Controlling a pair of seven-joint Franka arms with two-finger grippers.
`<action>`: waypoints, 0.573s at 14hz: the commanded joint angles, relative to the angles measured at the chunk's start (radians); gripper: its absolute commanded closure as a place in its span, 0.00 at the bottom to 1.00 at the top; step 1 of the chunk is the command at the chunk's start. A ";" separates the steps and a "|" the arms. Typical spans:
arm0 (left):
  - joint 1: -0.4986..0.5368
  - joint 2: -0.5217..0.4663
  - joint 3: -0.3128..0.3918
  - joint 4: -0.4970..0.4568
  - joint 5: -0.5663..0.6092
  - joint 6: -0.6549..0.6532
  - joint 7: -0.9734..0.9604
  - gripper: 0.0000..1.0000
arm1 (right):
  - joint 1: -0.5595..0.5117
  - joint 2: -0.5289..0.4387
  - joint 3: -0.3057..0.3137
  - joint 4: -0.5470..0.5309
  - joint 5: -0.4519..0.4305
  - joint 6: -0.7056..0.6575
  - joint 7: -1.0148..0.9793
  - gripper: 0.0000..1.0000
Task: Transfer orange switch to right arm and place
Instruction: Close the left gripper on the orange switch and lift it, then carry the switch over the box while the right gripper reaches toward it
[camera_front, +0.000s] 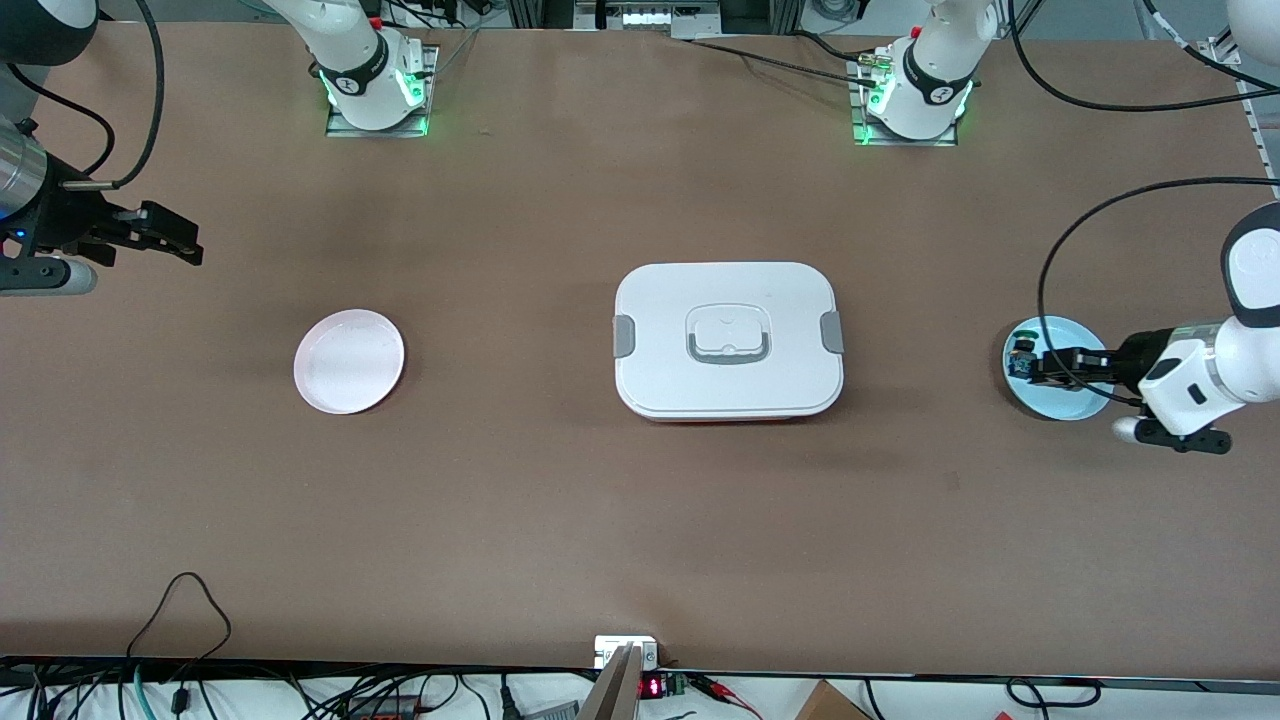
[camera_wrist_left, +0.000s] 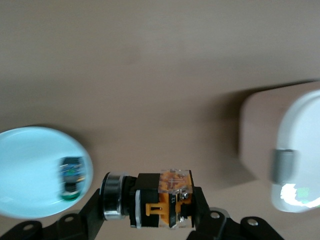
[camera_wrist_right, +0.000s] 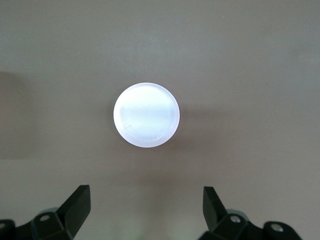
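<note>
My left gripper (camera_front: 1052, 362) is shut on the orange switch (camera_wrist_left: 156, 200) and holds it sideways in the air over the light blue plate (camera_front: 1062, 402). In the left wrist view (camera_wrist_left: 147, 206) the switch shows a black body, a silver ring and a pale orange base between the jaws. The cap's colour is hidden. My right gripper (camera_front: 176, 241) is open and empty, up over the table at the right arm's end, beside the pink plate (camera_front: 349, 361). In the right wrist view (camera_wrist_right: 145, 194) that plate (camera_wrist_right: 146, 114) lies empty below.
A green-capped blue-black switch (camera_front: 1022, 352) lies on the light blue plate (camera_wrist_left: 30, 170), also in the left wrist view (camera_wrist_left: 71, 175). A closed white lunch box (camera_front: 728, 340) with grey latches stands mid-table between the two plates.
</note>
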 joint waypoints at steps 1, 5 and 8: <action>0.014 -0.020 -0.094 0.021 -0.144 -0.023 0.025 0.74 | -0.004 -0.005 0.000 0.022 0.002 -0.009 -0.002 0.00; 0.018 -0.019 -0.215 0.021 -0.360 -0.020 0.210 0.82 | 0.030 -0.003 0.005 0.022 -0.011 -0.006 0.009 0.00; 0.008 -0.014 -0.223 0.007 -0.596 -0.016 0.476 0.82 | 0.032 0.005 0.005 0.020 0.003 -0.012 0.001 0.00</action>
